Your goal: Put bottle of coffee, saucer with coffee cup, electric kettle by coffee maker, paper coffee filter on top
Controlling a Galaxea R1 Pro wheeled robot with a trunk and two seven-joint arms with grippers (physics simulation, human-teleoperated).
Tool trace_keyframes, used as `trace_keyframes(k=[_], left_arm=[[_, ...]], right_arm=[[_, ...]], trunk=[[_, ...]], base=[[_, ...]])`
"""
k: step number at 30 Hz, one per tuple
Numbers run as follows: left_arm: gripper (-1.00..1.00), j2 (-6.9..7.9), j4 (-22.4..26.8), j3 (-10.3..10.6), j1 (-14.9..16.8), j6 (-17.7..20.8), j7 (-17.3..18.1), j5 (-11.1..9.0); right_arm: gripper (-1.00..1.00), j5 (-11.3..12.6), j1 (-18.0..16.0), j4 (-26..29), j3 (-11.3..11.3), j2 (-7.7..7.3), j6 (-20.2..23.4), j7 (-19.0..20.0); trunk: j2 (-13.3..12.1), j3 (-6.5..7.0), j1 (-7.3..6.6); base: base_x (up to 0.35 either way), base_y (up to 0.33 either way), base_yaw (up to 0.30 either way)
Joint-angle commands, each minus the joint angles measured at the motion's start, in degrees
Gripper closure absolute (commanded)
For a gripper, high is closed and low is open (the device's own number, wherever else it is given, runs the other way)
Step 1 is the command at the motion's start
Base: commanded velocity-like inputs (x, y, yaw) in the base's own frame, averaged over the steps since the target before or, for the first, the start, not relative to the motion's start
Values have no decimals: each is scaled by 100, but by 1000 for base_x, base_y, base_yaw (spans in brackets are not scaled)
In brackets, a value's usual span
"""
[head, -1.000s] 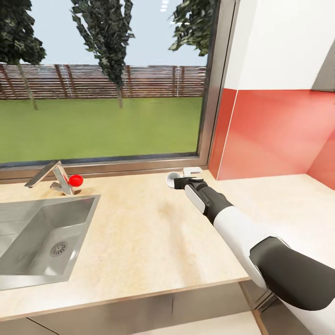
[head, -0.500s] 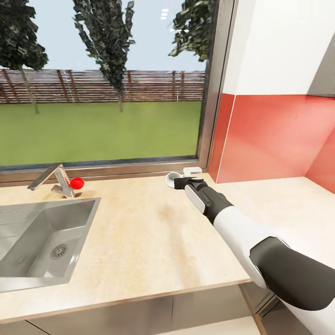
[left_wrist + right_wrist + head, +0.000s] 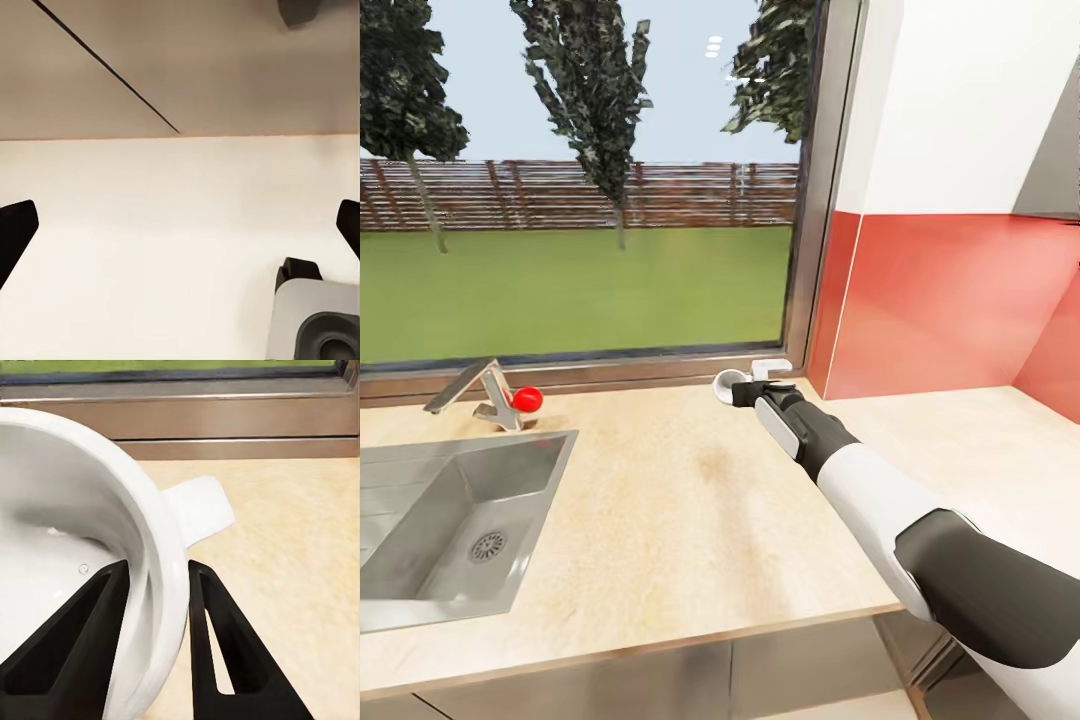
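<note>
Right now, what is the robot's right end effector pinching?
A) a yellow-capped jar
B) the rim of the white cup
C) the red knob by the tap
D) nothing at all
B: in the right wrist view the two black fingers sit on either side of the coffee cup wall, one inside and one outside, and the head view shows the right end effector at the cup near the window.

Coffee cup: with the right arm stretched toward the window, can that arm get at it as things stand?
Apparently yes: the right gripper already has its fingers pinching the coffee cup wall, one inside and one outside the rim.
</note>
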State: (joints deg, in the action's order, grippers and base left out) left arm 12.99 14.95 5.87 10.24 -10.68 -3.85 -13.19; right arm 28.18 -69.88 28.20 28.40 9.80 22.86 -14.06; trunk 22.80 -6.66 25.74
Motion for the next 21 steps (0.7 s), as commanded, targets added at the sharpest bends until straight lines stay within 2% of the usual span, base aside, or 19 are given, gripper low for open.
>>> trace_keyframes(k=[1, 16, 21], left_arm=[[-100, -3, -6, 43, -5, -23, -29, -39], [-100, -25, -19, 30, -22, -39, -28, -57], [-100, -24, -19, 28, -22, -39, -28, -75]], right_arm=[[100, 58, -8, 6, 41, 14, 16, -53], [100, 56, -8, -8, 43, 20, 16, -53], [100, 56, -8, -8, 43, 20, 16, -53]], trunk=[[12, -3, 4], [12, 132, 4], [12, 177, 4]], base=[[0, 0, 0], [-1, 0, 0], [-237, 19, 0]])
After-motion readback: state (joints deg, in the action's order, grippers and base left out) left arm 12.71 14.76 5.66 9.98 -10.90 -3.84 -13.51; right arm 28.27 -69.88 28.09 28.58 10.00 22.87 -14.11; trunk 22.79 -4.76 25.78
